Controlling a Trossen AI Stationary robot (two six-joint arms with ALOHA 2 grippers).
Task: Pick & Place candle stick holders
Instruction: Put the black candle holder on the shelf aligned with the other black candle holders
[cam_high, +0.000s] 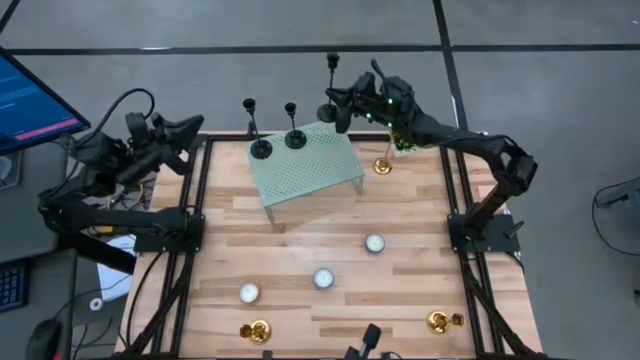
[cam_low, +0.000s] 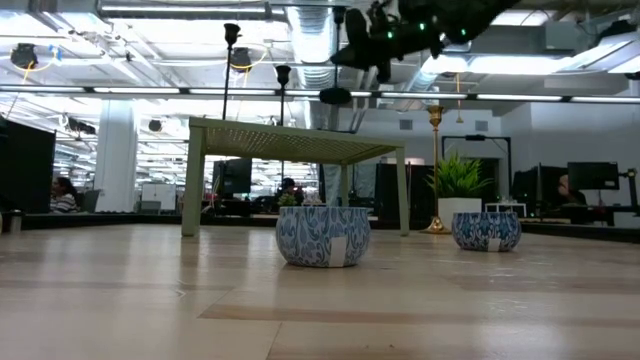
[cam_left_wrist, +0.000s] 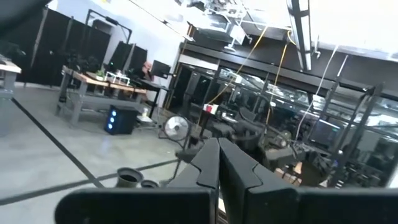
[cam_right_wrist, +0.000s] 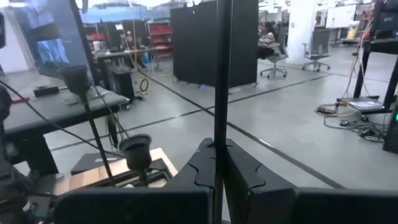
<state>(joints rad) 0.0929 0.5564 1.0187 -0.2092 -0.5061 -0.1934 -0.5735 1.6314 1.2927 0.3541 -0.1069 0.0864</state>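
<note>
Right gripper (cam_high: 341, 112): jaws pinching the thin stem of a tall black slim-stemmed candle stick holder (cam_high: 333, 78), carried upright above the far corner of the pale green perforated metal stand (cam_high: 310, 165).
Why held so: gripping the stem low keeps the round disc base (cam_low: 335, 96) level under the jaws, ready, I'd guess, to set down on the stand.
Already on the stand: two more black slim holders (cam_high: 260, 148), (cam_high: 295, 138), off to one side of the jaws.
Gold ones: a tall shiny gold holder (cam_high: 382, 165) just below the right arm; short squat gold holders (cam_high: 257, 330), (cam_high: 439, 321) well apart on the wooden table (cam_high: 300, 235).
Left gripper (cam_left_wrist: 219, 163): jaws pressed together, parked off the table.
View difference: the low view shows the base hanging clear above the stand; the right wrist view shows the stem (cam_right_wrist: 222, 81) running straight between the jaws.
</note>
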